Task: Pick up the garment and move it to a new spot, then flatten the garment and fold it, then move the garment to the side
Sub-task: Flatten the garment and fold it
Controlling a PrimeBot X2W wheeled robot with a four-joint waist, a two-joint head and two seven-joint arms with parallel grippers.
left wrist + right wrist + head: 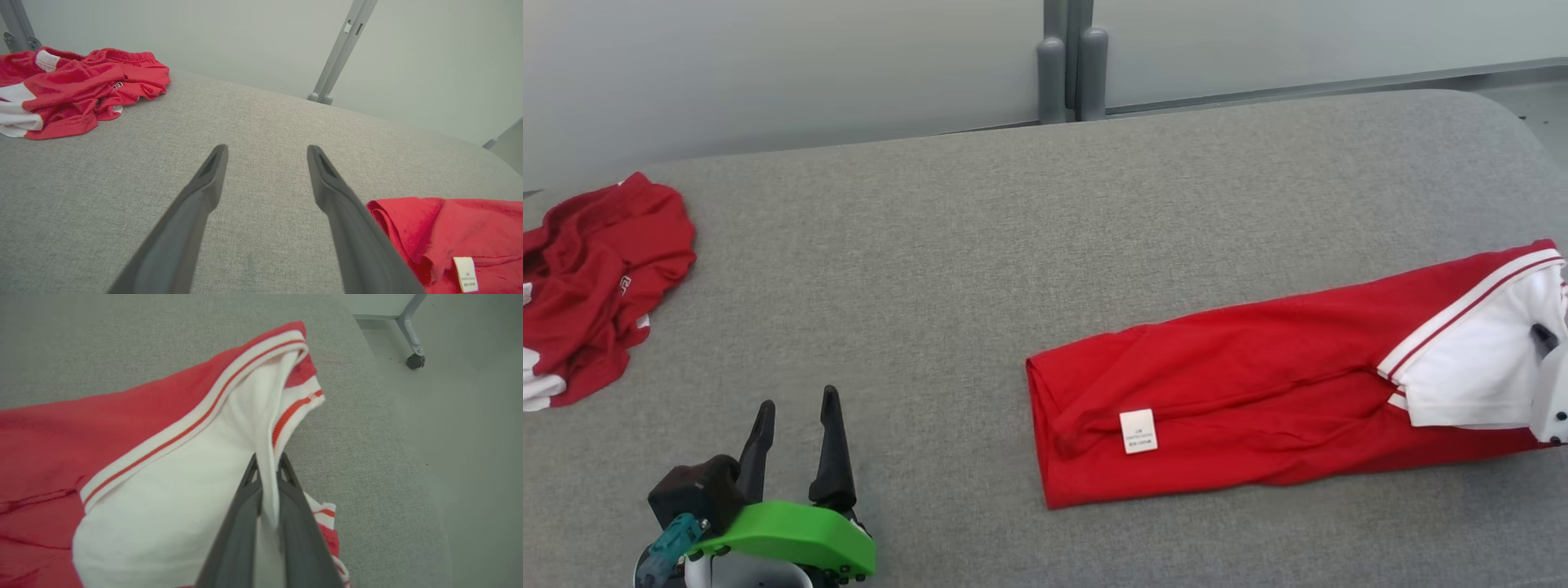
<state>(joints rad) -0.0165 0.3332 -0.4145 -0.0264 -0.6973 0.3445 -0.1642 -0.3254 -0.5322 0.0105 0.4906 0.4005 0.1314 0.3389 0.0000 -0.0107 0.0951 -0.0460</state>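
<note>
The garment [1258, 384] is a red shirt with a white striped end, folded into a long strip on the right of the grey table [980, 245]; a white label [1138, 430] shows near its left end. My right gripper [267, 463] is shut on a fold of the garment's white part [171, 490], at the table's right edge [1547, 359]. My left gripper [796, 412] stands open over bare table at the lower left, well left of the garment. In the left wrist view its fingers [208, 179] have nothing between them, and the garment's left end [449, 237] lies to their right.
A second red and white garment [596, 286] lies crumpled at the table's left edge, also in the left wrist view [77, 90]. Grey posts [1072, 65] stand behind the table against a pale wall. The floor and a caster leg [412, 339] lie beyond the table's right edge.
</note>
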